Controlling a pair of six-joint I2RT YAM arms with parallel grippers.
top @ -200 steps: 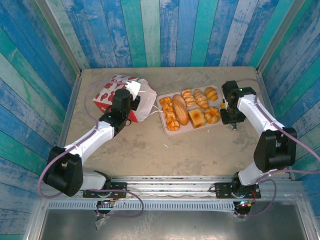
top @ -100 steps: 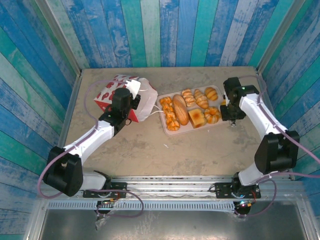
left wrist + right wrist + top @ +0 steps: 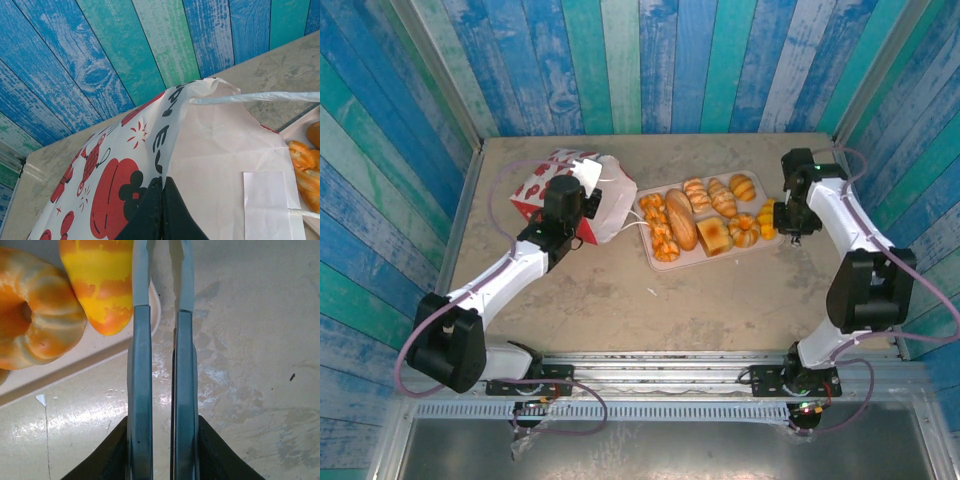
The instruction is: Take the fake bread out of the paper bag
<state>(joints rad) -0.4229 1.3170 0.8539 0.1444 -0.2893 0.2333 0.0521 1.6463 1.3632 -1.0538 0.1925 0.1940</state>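
Note:
The paper bag lies on its side at the back left, white with red prints, its mouth facing the tray. My left gripper is shut on the bag's upper rim; in the left wrist view the black fingertips pinch the paper edge. Several pieces of fake bread lie on the pale tray. My right gripper hovers at the tray's right end, narrowly open with nothing between its fingers. A yellow-orange piece and a knotted roll sit just left of it.
The tray's rim runs under the left finger, with bare table to the right. A white cord handle stretches from the bag toward the tray. Blue plank walls enclose the table on three sides.
My right arm has swung toward the back right and its jaws have narrowed. A yellow-orange piece now shows at the tray's right end. The left arm and bag have stayed put.

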